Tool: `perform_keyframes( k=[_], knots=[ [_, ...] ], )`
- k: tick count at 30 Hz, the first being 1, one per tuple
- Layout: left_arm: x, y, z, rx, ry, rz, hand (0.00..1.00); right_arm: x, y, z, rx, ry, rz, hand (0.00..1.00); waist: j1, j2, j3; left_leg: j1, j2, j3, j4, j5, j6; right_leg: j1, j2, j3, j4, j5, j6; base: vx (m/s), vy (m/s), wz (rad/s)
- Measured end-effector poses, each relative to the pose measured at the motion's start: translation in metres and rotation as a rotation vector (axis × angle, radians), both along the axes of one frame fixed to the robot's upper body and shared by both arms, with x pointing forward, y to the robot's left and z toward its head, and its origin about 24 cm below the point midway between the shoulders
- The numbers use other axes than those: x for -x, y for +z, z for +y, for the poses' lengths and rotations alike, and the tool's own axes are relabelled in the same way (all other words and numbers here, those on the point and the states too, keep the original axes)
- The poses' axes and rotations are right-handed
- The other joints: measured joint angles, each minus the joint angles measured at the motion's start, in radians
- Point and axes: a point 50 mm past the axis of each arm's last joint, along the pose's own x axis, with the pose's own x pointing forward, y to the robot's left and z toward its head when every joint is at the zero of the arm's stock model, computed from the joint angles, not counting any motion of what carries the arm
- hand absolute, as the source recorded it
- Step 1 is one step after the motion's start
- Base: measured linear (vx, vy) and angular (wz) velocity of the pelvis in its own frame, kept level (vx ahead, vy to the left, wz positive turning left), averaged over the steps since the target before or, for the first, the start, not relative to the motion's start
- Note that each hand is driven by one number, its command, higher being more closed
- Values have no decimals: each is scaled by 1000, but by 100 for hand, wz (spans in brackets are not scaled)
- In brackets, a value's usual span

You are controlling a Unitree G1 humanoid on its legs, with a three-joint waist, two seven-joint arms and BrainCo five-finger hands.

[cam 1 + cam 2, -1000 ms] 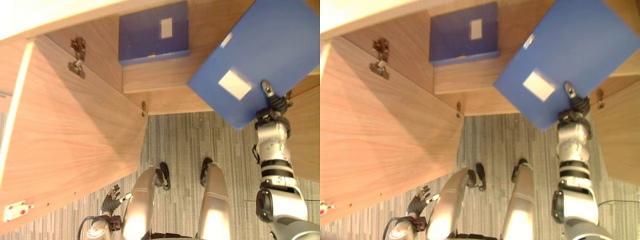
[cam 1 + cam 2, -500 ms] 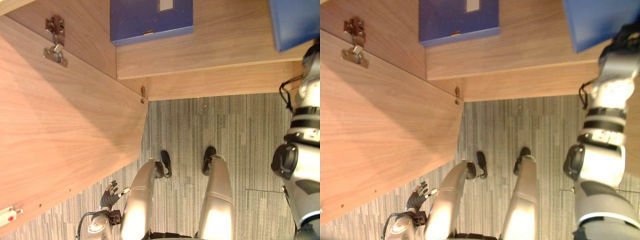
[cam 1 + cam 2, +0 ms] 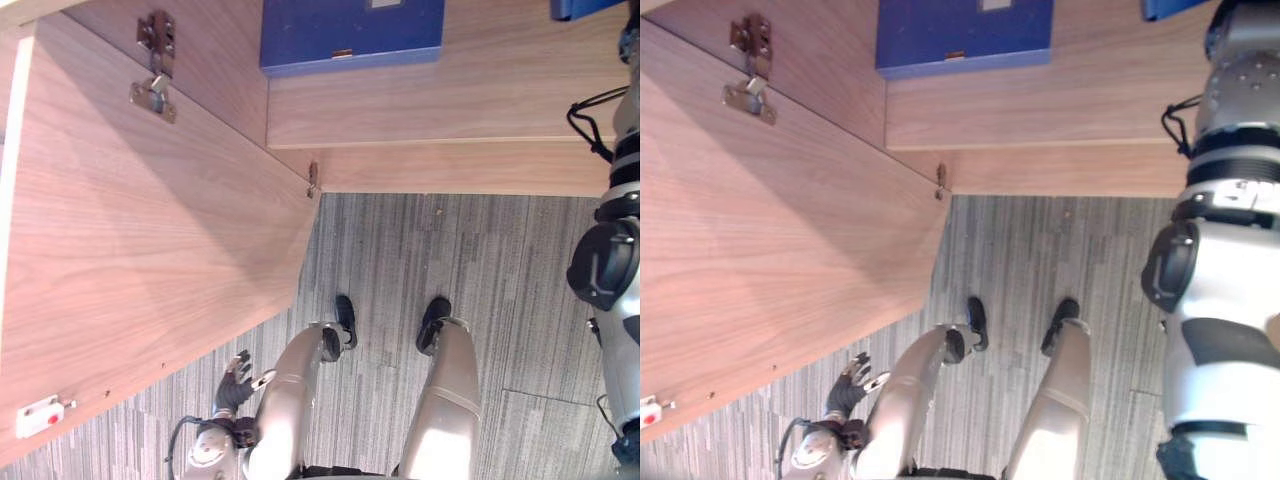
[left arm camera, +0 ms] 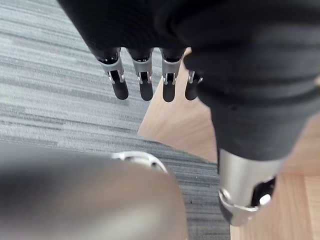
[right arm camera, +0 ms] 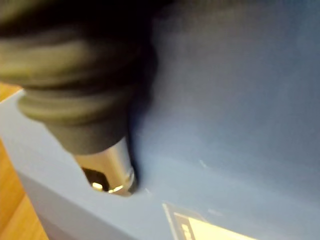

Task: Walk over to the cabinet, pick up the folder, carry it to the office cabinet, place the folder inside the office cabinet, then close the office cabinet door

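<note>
The right hand (image 5: 85,95) is gripping the blue folder (image 5: 225,100). Its thumb (image 5: 110,172) is pressing flat on the folder's face, near a white label (image 5: 215,227), while its fingers are lying out of sight behind the folder. In the head views one corner of this folder (image 3: 585,8) is showing at 1 o'clock, raised over the wooden shelf (image 3: 450,100) of the office cabinet.

Another blue folder (image 3: 350,35) is lying on that shelf at 12 o'clock, well apart from the carried one. The cabinet door (image 3: 130,250) is standing wide open across the 9 o'clock side, with a metal hinge (image 3: 155,65) showing at 11 o'clock and a white latch (image 3: 40,415) at 8 o'clock.

The left hand (image 3: 236,375) is hanging at 7 o'clock over the grey striped carpet (image 3: 450,250). Its fingers (image 4: 142,87) are pointing straight and loose, holding nothing.
</note>
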Motion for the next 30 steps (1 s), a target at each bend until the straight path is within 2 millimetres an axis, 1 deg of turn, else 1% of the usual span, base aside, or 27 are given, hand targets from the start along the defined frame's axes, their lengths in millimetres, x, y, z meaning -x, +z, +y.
perform_keyframes(
  k=[2,5,10,14,16,17,22,30],
  knots=[
    [-1,2,-3,3,-9,-9,0,-2,-2,3,12,2,14,100,4,5,-3,-4,0,-2,-10,7,-3,-2,-1,-7,-6,2,0,56,21,10],
    [-1,1,-4,6,-6,-4,0,0,1,1,-3,-14,1,100,5,11,-7,-12,-3,-11,-20,14,-4,-3,-4,-20,-12,3,-1,71,12,12],
    [0,-1,-5,13,19,2,0,8,16,-1,-45,-29,-60,100,8,19,-12,-13,-7,-17,-36,21,-3,-2,-7,-30,-16,3,-1,81,14,5],
    [1,-3,-7,18,34,13,0,15,21,-11,-63,-63,-85,100,14,33,-22,-13,-9,-26,-37,21,-3,8,-11,-41,-18,3,-1,75,19,6],
    [1,-3,-7,18,35,13,0,17,22,-13,-66,-73,-90,100,14,34,-22,-13,-10,-27,-36,22,-2,8,-13,-42,-17,3,-1,50,21,3],
    [1,-4,-7,19,35,16,0,17,22,-14,-71,-79,-94,0,14,38,-25,-13,-11,-27,-36,22,-2,8,-15,-42,-17,3,-1,48,26,3],
    [2,-8,-7,22,74,36,0,19,22,-16,-96,-91,-107,0,20,52,-34,-15,-12,-28,-28,22,-2,7,-18,-41,-14,3,-1,14,7,1],
    [-1,-12,-5,22,91,54,0,23,26,-17,-104,-98,-147,0,21,59,-40,-29,-11,-26,-13,22,-2,-4,-20,-38,-3,3,-1,16,3,1]
  ],
)
